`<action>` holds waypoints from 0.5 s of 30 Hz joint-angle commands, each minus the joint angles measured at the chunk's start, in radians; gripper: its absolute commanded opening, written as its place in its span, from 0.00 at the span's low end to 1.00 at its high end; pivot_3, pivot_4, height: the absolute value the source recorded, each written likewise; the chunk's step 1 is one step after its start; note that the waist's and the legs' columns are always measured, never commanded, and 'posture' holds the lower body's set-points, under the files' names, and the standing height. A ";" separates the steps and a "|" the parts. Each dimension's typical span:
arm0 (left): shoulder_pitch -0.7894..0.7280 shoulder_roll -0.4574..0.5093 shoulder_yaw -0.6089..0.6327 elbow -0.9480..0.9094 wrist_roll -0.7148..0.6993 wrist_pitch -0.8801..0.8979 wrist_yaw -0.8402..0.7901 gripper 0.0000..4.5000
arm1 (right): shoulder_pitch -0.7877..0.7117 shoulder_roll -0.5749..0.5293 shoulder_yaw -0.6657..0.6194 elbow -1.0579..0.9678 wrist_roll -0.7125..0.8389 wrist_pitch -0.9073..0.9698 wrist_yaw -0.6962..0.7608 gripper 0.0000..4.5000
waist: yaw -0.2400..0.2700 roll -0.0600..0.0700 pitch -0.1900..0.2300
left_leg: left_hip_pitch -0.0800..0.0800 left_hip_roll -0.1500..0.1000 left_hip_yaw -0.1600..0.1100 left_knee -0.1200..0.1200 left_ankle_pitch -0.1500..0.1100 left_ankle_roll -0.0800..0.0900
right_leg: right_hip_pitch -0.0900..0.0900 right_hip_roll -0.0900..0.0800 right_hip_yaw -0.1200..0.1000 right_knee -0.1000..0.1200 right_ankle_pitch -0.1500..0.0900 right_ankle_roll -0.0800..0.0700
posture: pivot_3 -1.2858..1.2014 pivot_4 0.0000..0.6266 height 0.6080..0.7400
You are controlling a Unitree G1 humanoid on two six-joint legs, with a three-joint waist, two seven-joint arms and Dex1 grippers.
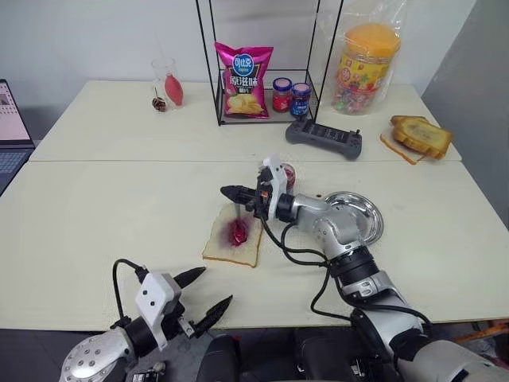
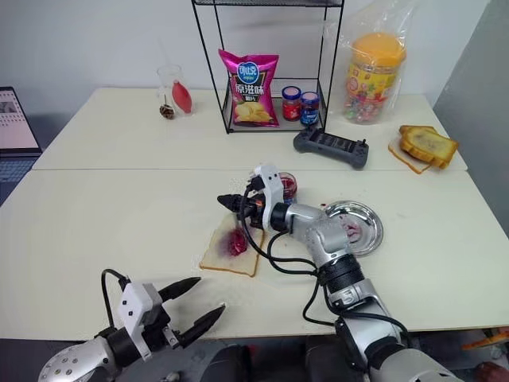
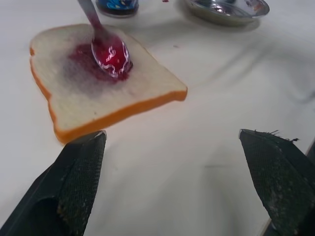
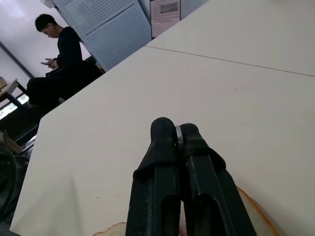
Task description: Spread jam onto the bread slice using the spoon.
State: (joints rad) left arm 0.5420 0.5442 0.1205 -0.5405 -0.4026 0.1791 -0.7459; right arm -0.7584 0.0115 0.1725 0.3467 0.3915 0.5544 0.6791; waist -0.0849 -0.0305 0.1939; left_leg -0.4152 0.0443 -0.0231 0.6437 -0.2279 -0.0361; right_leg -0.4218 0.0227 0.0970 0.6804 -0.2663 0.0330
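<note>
Right gripper [image 1: 231, 192] clamps the spoon [image 3: 109, 46], bowl resting in the jam [image 3: 83, 56] at the bread slice [image 1: 233, 241] centre (left gripper [image 1: 208, 296] gapes idle, near edge); sweep outward toward the crusts, pressing lightly.

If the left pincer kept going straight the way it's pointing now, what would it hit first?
Probably the bread slice: the open left pincer points across bare table toward its near crust, with nothing between. The spoon resting in the jam lies further on.

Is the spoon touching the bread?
Touching. The left wrist view shows the spoon bowl resting in the jam smear on the bread slice.
</note>
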 commanded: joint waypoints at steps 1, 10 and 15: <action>-0.014 -0.010 -0.019 0.055 0.024 -0.077 -0.034 1.00 | -0.020 -0.026 -0.026 -0.039 0.002 0.024 0.008 0.01 | 0.000 0.000 0.000 | 0.000 0.000 0.000 0.000 0.000 0.000 | 0.000 0.000 0.000 0.000 -0.001 -0.002 | 0.52 0.24 1.00; -0.057 0.001 -0.030 0.094 0.025 -0.121 -0.060 1.00 | -0.039 0.079 -0.243 -0.264 0.307 0.352 -0.158 0.01 | -0.001 0.000 0.000 | 0.000 0.001 0.000 -0.001 0.000 0.000 | -0.001 0.000 -0.001 0.000 0.001 0.001 | 0.52 0.24 1.00; -0.166 0.063 0.001 0.025 -0.038 -0.039 -0.074 1.00 | -0.046 0.064 -0.375 -0.412 0.428 0.459 -0.314 0.01 | 0.001 0.000 0.000 | -0.001 0.002 -0.002 -0.002 0.000 0.000 | -0.001 0.001 -0.002 0.001 0.000 0.001 | 0.52 0.24 1.00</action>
State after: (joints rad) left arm 0.4240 0.5773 0.0938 -0.4511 -0.3956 0.1068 -0.8075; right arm -0.7881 0.0987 -0.1506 0.0288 0.7691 0.9878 0.4166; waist -0.0840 -0.0300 0.1943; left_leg -0.4162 0.0454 -0.0249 0.6421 -0.2279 -0.0361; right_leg -0.4225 0.0237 0.0955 0.6809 -0.2660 0.0337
